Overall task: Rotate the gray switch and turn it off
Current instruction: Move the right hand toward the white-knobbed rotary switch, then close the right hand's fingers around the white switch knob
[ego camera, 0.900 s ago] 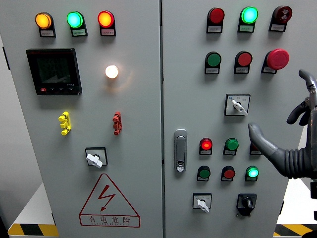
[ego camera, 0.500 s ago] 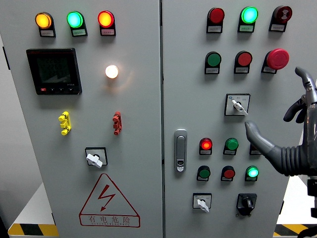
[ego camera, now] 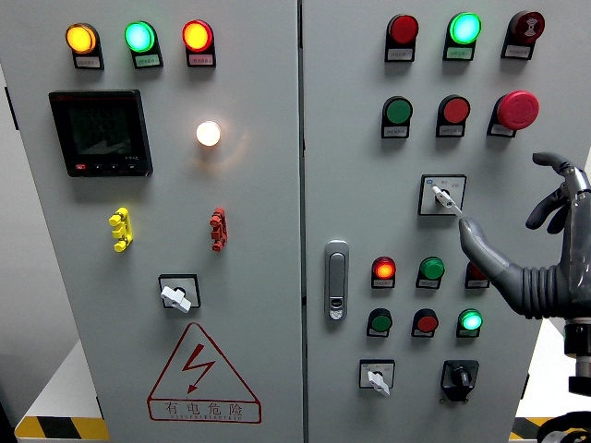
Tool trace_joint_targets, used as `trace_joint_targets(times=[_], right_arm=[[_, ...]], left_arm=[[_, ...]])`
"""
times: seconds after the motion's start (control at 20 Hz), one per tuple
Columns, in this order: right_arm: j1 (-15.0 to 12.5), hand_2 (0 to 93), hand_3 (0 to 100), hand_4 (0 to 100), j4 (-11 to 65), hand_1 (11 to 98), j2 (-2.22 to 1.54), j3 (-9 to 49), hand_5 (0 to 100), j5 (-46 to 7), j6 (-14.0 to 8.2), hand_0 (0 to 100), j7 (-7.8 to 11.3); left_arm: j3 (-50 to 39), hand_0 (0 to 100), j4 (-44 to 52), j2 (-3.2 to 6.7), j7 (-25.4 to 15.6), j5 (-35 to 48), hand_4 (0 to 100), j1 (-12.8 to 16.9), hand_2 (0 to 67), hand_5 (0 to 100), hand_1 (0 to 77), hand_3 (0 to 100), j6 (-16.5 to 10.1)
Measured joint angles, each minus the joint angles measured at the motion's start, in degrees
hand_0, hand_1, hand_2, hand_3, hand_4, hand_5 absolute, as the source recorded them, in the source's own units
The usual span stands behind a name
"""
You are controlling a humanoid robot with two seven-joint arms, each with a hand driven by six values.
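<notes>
My right hand (ego camera: 531, 249) crept up, thumb now nearly touching the gray switch (ego camera: 444, 196) at right-center; fingers spread, grasping nothing. Rotation not started.

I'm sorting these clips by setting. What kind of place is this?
Probably an industrial or electrical equipment room: a grey control cabinet with indicator lamps, rotary switches, a digital meter and a high-voltage warning sign. The right hand reaches toward one switch.
</notes>
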Motion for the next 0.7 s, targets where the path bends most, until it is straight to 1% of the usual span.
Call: trace_joint_targets(times=[0.1, 0.2, 0.35, 0.55, 0.7], right_arm=[[0.8, 52.5, 79, 81, -0.9, 42.0, 0.01, -0.5, 89, 1.9, 0.0, 0, -2.22], [1.4, 54.8, 79, 81, -2.0, 43.0, 0.00, -1.1, 89, 3.1, 0.0, 0, -3.04], [1.7, 57.1, 80, 81, -3.3, 43.9, 0.08, -1.4, 89, 3.5, -0.1, 0, -3.22], [2.9, 59.8, 81, 81, -5.4, 45.1, 0.16, -1.8, 89, 3.6, -0.1, 0, -3.24], [3.7, 60.7, 81, 81, -6.4, 44.5, 0.12, -1.9, 89, 4.0, -0.1, 0, -3.17]], left_arm=[[0.0, 0, 0.0, 0.00, 0.0, 0.0, 12, 0.0, 10.2, 13, 0.0, 21, 0.0], [0.0, 0, 0.0, 0.00, 0.0, 0.0, 12, 0.0, 10.2, 13, 0.0, 21, 0.0], [0.0, 0, 0.0, 0.00, 0.0, 0.0, 12, 0.0, 10.2, 13, 0.0, 21, 0.0], [0.0, 0, 0.0, 0.00, 0.0, 0.0, 12, 0.0, 10.2, 13, 0.0, 21, 0.0], [0.0, 0, 0.0, 0.00, 0.0, 0.0, 12, 0.0, 10.1, 13, 0.0, 21, 0.0]])
